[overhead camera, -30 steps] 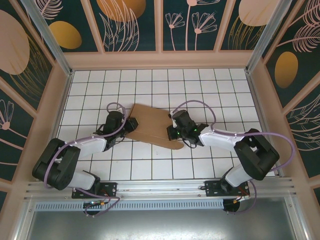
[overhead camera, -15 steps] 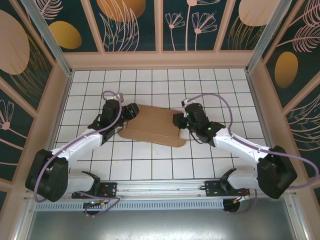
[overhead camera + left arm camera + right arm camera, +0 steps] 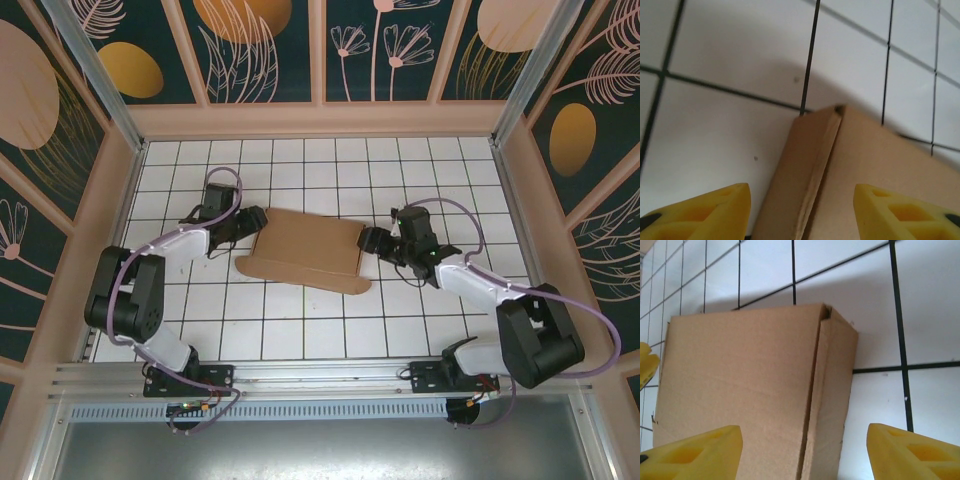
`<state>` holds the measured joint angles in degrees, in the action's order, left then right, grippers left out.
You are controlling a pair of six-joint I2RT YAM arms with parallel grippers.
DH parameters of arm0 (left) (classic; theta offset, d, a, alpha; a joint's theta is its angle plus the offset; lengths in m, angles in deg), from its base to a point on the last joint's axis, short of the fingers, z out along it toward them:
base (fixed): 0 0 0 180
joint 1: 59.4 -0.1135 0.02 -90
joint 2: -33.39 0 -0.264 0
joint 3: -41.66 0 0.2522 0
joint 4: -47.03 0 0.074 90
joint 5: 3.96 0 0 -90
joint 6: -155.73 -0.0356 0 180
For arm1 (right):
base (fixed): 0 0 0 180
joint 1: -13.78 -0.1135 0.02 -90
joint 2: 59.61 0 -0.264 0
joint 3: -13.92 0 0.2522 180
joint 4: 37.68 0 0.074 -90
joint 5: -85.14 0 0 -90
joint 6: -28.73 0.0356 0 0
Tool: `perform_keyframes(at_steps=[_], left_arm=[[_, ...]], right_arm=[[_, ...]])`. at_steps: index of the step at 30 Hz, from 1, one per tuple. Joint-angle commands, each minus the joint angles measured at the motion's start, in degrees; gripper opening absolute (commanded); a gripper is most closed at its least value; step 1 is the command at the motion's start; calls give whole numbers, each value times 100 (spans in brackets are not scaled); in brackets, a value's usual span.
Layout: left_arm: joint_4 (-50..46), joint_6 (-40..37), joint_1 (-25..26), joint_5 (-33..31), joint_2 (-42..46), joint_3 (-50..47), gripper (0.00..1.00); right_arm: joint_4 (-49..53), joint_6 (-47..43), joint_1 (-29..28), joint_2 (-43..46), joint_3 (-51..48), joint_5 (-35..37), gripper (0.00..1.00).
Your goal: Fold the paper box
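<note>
— While you have the overhead view up, what does the paper box look like?

— Plain brown cardboard, matte, folded into a low, flat rectangle. Its far edge is straight. The near edge slants and ends in a rounded flap at the near-right corner. It lies about mid-table on the white tiled table, which has smooth squares with thin black lines.

— And close up?

— In the left wrist view the paper box shows one corner with a small notch and a narrow side strip set off by a crease. In the right wrist view the paper box has a broad, faintly grainy top face and a folded side panel, also notched at the corner.

— Where do the claws stand?

— One at each short end, with the box between them. The left gripper is just beside the left end and the right gripper just beside the right end. Both are released. The left gripper has its yellow fingers spread apart, with the corner lying ahead between them. The right gripper has its fingers well apart before the box end. Neither grasps anything.

— Anything unclear?

— The wedge-shaped fingertips and the box are both cut off at the bottom of the wrist views. I cannot tell whether the tips touch the cardboard. From above, the gripper bodies cover their own fingers.
</note>
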<state>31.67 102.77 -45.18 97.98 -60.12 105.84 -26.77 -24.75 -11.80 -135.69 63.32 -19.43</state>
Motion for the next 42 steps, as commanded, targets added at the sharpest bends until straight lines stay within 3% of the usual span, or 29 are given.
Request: perform_keyframes(at_steps=[1, 5, 12, 19, 27, 32, 39, 42], left_arm=[[-242, -326, 4, 286, -158, 137, 55], [-337, -552, -19, 61, -372, 145, 46], [-165, -663, -125, 474, -1076, 342, 23], [-308, -998, -330, 953, -1467, 495, 11], [-247, -1194, -628, 1626, -1847, 496, 7], [-226, -1297, -820, 2101, -2116, 496, 5], [-268, -1331, -1052, 2161, -2164, 495, 4], [-274, -1344, -1114, 2167, -2197, 495, 4]], right_arm=[[-370, 333, 27, -276, -152, -446, 70], [-629, 419, 27, -471, -309, -407, 76], [-1055, 378, 42, -806, -356, -701, 85], [-2324, 891, 351, -1265, -646, -1767, 95], [-2757, 1085, 392, -1795, -469, -2158, 96], [-2393, 935, 400, -1992, -223, -2071, 98], [-1589, 514, 405, -1980, 31, -1707, 99], [-1717, 532, 391, -1977, 13, -1853, 99]])
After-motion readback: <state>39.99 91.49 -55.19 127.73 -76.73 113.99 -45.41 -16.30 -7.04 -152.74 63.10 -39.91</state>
